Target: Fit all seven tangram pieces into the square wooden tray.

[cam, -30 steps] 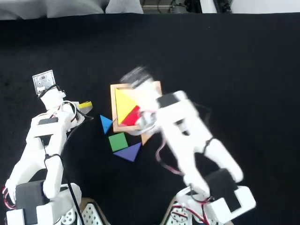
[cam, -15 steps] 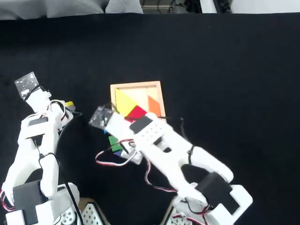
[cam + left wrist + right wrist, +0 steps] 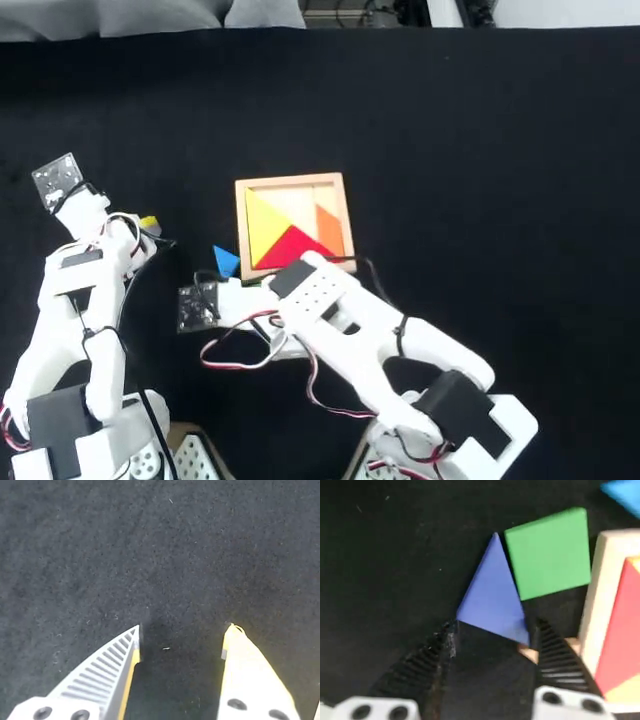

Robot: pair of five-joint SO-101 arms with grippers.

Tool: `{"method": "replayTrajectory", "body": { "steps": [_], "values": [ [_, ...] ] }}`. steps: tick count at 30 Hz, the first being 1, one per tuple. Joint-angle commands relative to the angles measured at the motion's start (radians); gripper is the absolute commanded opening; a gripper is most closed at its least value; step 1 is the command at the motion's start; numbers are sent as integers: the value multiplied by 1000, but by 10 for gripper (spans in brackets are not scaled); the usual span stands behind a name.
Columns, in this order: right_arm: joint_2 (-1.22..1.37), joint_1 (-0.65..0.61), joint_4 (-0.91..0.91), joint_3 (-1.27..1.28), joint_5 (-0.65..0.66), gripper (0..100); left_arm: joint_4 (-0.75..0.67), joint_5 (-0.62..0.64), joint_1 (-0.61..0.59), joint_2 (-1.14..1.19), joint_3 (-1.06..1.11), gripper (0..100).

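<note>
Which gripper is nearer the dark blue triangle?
Right. The right gripper is open, its fingertips flanking the dark blue triangle at one edge. The left gripper hangs open over black cloth, well away from it.

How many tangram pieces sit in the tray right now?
3 in the tray: yellow triangle at left, red triangle at its near edge, orange piece at right. The right arm may hide more.

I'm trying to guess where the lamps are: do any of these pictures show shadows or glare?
High view: the black cloth shows no distinct shadows, and the wooden tray has no glare. Left wrist view: a darker patch lies on the cloth between the left gripper's open fingers, likely its shadow. Right wrist view: the green square and blue triangle look evenly lit.
</note>
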Motion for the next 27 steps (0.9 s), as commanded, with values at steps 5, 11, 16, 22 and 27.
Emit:
{"method": "replayTrajectory", "body": {
  "steps": [5, 11, 16, 22, 27],
  "values": [
    [-50, 18, -104, 47, 57, 283, 2, 60, -53, -9, -65, 261],
    [18, 17, -130, 51, 55, 283, 2, 63, -56, -9, -65, 261],
    [91, 17, -51, -31, 55, 241, 2, 60, -54, -8, -65, 261],
    [47, 15, 68, -85, 52, 175, 0, 58, -44, -8, -65, 262],
    [33, 9, 60, -71, 51, 172, 0, 57, -36, -8, -65, 263]
  ]
}}
